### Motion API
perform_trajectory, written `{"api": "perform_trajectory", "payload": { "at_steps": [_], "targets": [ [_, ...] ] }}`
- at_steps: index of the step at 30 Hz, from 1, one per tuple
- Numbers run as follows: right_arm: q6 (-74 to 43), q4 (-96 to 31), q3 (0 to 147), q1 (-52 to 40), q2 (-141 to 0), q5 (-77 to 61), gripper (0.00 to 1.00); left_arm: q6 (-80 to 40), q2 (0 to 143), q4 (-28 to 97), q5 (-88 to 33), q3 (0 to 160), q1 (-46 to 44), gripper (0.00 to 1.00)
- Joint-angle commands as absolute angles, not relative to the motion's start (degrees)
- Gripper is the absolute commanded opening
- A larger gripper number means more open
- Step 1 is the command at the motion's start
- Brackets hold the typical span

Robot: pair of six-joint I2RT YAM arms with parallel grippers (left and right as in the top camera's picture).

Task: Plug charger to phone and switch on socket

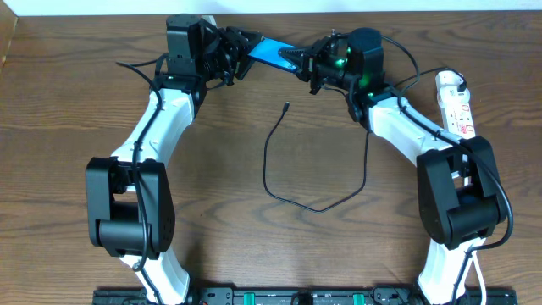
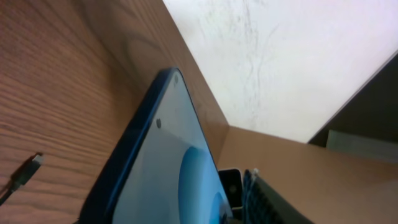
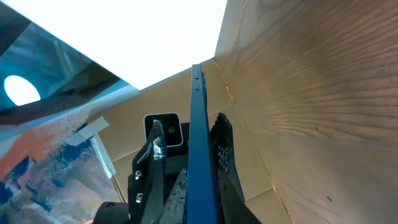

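Your right gripper (image 1: 309, 66) is at the 3 o'clock end of the phone (image 1: 269, 54), which is tilted off the table (image 1: 68, 110) at 12 o'clock. Your left gripper (image 1: 240, 52) straddles the 9 o'clock end with its jaws part open. In the right wrist view the fingers are on either side of the phone; I can't tell if both touch it. The charger (image 1: 318, 207) lies loose at table centre, its tip (image 1: 288, 105) pointing to 12, apart from the phone. The socket (image 1: 455, 102) lies flat at 2 o'clock.
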State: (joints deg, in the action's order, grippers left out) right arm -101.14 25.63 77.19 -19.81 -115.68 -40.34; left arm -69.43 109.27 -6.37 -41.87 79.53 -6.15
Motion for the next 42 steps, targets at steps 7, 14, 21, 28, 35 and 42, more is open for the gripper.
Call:
{"api": "perform_trajectory", "payload": {
  "at_steps": [7,14,21,28,35,42],
  "targets": [
    [-103.22,30.52,78.32,-22.17,-115.42,-39.13,0.01,-71.79,108.22,-8.75,-45.41,79.85,-6.24,0.43],
    [-103.24,31.48,78.3,-22.76,-115.42,-39.13,0.01,-71.9,108.22,-9.54,-47.37,79.85,-6.24,0.33],
    [-103.24,31.48,78.32,-22.76,-115.42,-39.13,0.01,-74.94,108.22,-9.54,-47.35,79.85,-6.24,0.2],
    [-103.26,31.48,78.3,-22.79,-115.42,-39.16,0.01,-75.13,108.22,-9.54,-47.35,79.85,-6.24,0.08],
    [-103.26,31.51,78.3,-22.83,-115.42,-39.18,0.03,-75.13,108.22,-9.54,-47.13,79.85,-6.24,0.07],
    [-103.24,31.48,78.3,-22.94,-115.42,-39.18,0.15,-75.0,108.22,-9.54,-47.13,79.85,-6.24,0.07]
  ]
}}
